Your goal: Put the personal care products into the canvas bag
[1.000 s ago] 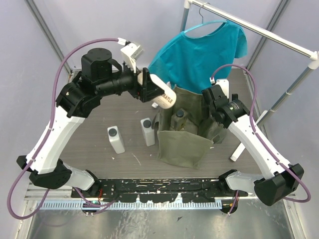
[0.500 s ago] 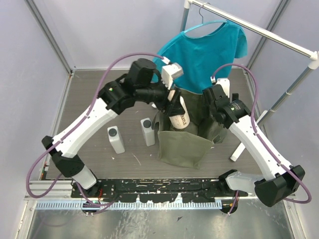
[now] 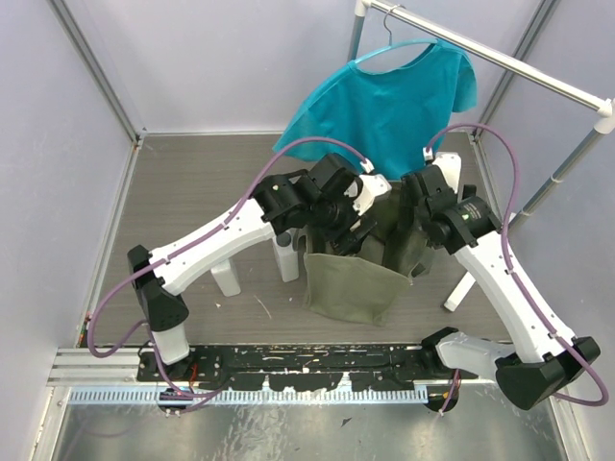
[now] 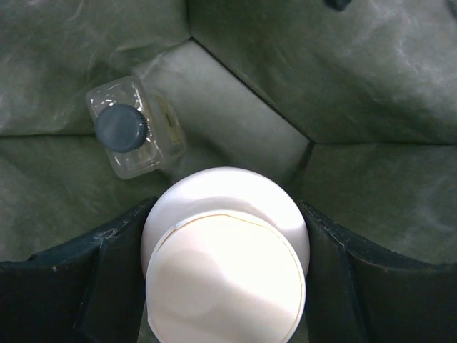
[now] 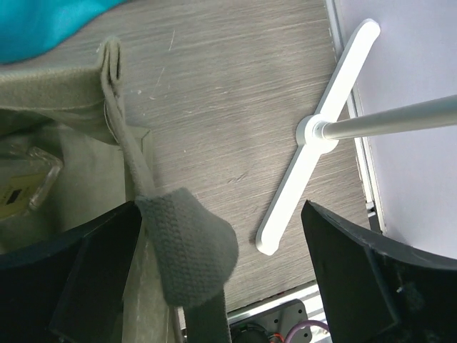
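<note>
One olive bag point(image 3: 351, 279) stands mid-table, mouth up. Left gripper point(image 4: 227, 239) is inside it, jaws clenched on cream bottle point(image 4: 225, 286). Right gripper point(image 5: 221, 229) sits at bag's right rim, jaws spread, handle point(image 5: 187, 246) looped between them. Clear bottle point(image 4: 133, 136) lies on bag floor. White bottle point(image 3: 285, 259) stands just left of bag, second white bottle point(image 3: 227, 279) farther left.
</note>
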Controlling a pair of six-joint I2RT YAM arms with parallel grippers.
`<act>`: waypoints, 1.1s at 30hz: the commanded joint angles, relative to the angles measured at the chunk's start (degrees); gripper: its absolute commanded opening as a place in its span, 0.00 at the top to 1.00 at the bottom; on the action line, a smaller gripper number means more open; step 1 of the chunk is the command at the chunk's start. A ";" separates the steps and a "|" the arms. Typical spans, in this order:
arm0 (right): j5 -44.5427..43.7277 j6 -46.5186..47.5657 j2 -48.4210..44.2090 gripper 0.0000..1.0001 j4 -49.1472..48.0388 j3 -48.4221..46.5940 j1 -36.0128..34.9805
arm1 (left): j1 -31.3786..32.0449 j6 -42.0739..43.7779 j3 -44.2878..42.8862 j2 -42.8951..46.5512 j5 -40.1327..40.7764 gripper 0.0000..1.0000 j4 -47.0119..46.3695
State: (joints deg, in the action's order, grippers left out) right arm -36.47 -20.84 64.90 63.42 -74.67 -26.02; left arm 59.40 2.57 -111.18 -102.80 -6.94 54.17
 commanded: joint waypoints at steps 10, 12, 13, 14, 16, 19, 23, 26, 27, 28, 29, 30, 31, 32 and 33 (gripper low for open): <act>-5.05 -7.11 -3.90 0.00 1.48 -7.50 0.16 | 1.08 -0.73 6.14 -0.41 7.11 1.00 -4.23; -3.57 -5.81 -5.46 0.00 -0.77 -7.13 0.18 | 1.14 -0.93 6.28 -1.39 7.03 1.00 -3.93; -3.23 -5.28 -6.22 0.00 -1.64 -6.82 0.17 | 1.12 -1.04 6.20 -1.85 6.96 1.00 -3.76; -3.36 -4.92 -6.76 0.00 -2.16 -6.54 0.14 | 1.08 -1.26 6.15 -2.33 6.76 1.00 -3.61; -4.21 -4.38 -7.47 0.00 -2.13 -6.06 0.13 | 1.11 -1.70 6.31 -3.11 6.11 1.00 -3.55; -5.19 -4.11 -7.56 0.00 -0.74 -5.94 0.12 | 1.07 -2.53 6.88 -4.46 5.38 1.00 -3.71; -5.62 -4.03 -7.64 0.00 -0.06 -5.92 0.18 | 1.12 -3.45 7.47 -6.00 4.21 1.00 -3.21; -5.72 -3.94 -7.79 0.00 0.03 -5.84 0.16 | 1.10 -4.24 9.03 -6.23 3.47 1.00 -2.85; -5.70 -3.90 -7.92 0.00 0.11 -5.77 0.13 | 1.13 -4.42 9.82 -6.13 3.30 1.00 -2.97; -5.79 -3.82 -7.88 0.00 0.20 -5.68 0.18 | 1.12 -4.70 11.09 -5.93 3.24 1.00 -3.11; -5.81 -3.77 -7.88 0.00 0.33 -5.61 0.18 | 1.12 -4.83 11.99 -5.84 3.23 1.00 -3.26; -5.81 -3.70 -7.75 0.00 0.43 -5.54 0.17 | 1.10 -4.93 12.68 -5.88 3.03 1.00 -3.28; -5.76 -3.61 -7.62 0.00 0.47 -5.51 0.18 | 1.08 -5.01 13.24 -6.02 2.84 1.00 -3.28; -5.72 -3.59 -7.62 0.00 0.59 -5.46 0.16 | 1.07 -5.08 13.79 -6.35 2.62 1.00 -3.21; -5.68 -3.52 -7.59 0.00 0.57 -5.42 0.18 | 1.09 -5.31 14.28 -6.68 2.44 1.00 -3.14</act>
State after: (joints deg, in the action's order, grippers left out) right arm -40.03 -25.17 57.52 64.42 -79.59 -26.02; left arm 60.25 -1.63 -98.56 -110.02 -2.96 52.40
